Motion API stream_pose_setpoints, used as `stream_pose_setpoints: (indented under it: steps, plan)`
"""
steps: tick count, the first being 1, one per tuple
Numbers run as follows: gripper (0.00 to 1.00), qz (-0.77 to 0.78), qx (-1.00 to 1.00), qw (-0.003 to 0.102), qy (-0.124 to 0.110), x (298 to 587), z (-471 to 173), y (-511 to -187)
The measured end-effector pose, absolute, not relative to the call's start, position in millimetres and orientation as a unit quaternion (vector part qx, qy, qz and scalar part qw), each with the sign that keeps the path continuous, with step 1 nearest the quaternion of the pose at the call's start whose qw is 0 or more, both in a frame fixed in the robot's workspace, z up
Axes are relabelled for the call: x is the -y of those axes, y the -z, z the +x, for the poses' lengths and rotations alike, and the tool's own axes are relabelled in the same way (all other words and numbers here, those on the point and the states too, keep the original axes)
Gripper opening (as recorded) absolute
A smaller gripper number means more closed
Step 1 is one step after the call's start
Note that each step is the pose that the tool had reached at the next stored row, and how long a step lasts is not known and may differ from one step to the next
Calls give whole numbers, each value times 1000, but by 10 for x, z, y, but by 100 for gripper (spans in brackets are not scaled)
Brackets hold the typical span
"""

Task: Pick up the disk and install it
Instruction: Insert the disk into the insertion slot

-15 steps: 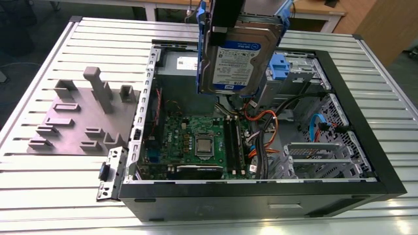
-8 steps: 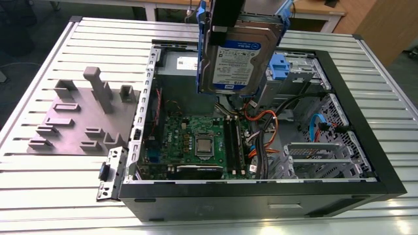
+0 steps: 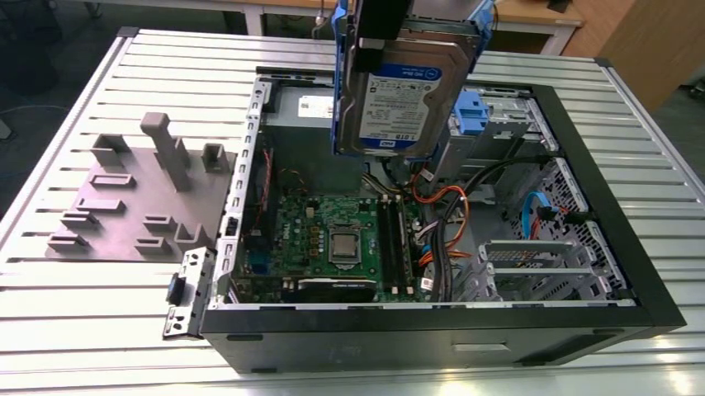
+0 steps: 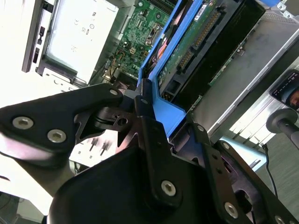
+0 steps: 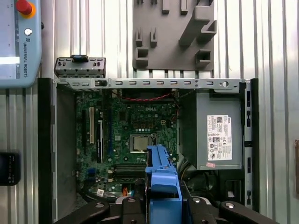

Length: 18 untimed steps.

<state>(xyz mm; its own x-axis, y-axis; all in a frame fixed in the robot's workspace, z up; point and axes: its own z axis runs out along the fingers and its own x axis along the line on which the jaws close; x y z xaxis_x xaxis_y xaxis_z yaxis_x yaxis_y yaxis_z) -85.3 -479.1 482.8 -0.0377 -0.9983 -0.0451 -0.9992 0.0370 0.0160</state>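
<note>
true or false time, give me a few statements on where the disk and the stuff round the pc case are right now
1. The fingers clamp the silver-grey rectangular disk in its blue plastic bracket. True.
2. The disk lies flat. False: it hangs upright above the open black metal computer case.
3. The grey plastic fixture plate sits inside the case. False: it lies on the slatted metal table, at the exterior view's left of the case.
4. The green motherboard is exposed inside the case. True.
</note>
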Motion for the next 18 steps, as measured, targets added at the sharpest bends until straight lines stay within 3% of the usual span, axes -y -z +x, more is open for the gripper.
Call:
stream_pose_setpoints:
  steps: [18]
  plan:
    - [36,-694,-720,11,-21,4891,-854,-4815]
